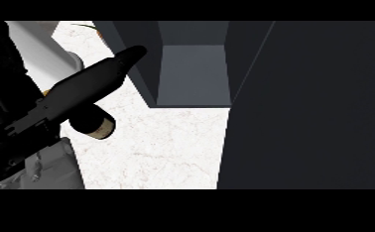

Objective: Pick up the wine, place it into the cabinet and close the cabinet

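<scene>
My left hand (81, 89) comes in from the lower left and is held up close to the view, its grey forearm (47, 169) below it. It is curled round the dark wine bottle (97, 125), of which only one rounded end with a beige band shows beneath the hand. One black finger (121, 60) sticks out toward the upper right, ending in front of the cabinet's left wall. The dark cabinet (192, 72) stands open in the middle, its grey inside bare. Its open door (307, 107) fills the right side. My right hand is out of sight.
White marbled counter (161, 146) runs between my left hand and the cabinet door. A pale white object (40, 45) sits at the far upper left, partly hidden by my arm. The cabinet's left wall (135, 62) stands close to my outstretched finger.
</scene>
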`<state>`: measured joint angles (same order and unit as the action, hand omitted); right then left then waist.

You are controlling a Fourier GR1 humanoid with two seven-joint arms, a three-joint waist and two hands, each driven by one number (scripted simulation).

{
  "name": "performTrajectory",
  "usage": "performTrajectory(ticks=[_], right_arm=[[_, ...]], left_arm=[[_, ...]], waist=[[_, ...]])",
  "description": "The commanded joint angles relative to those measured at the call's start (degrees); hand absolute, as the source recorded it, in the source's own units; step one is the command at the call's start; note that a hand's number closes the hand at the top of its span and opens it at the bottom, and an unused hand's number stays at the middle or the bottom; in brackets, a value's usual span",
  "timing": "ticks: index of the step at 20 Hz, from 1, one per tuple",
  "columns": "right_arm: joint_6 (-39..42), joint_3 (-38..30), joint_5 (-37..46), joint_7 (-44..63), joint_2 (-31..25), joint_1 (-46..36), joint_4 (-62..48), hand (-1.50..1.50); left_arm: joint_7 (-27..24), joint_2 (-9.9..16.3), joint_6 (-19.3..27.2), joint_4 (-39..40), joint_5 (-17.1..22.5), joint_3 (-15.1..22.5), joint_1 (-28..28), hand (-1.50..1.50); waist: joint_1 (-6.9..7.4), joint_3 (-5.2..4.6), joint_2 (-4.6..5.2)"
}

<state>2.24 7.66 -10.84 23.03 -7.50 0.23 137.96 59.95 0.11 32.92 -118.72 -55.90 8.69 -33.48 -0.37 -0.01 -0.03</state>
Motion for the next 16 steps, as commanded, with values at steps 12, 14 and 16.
performTrajectory(ticks=[12,14,16], right_arm=[[5.6,-5.4,-6.5,-1.3,-1.0,9.2,9.0,-1.50],[5.6,-6.8,-6.7,-0.7,-1.1,5.8,5.1,-1.50],[6.3,-7.9,-8.8,0.3,-1.5,7.1,7.1,-1.50]], left_arm=[[-19.1,1.5,13.8,9.7,14.7,-6.7,18.6,-1.50],[-17.8,1.2,12.9,11.6,13.7,-7.8,16.6,-1.50],[-20.5,2.2,14.2,11.2,16.3,-9.2,19.0,-1.50]], waist=[[-0.24,-0.04,-0.05],[0.10,-0.01,0.00],[0.06,-0.02,-0.04]])
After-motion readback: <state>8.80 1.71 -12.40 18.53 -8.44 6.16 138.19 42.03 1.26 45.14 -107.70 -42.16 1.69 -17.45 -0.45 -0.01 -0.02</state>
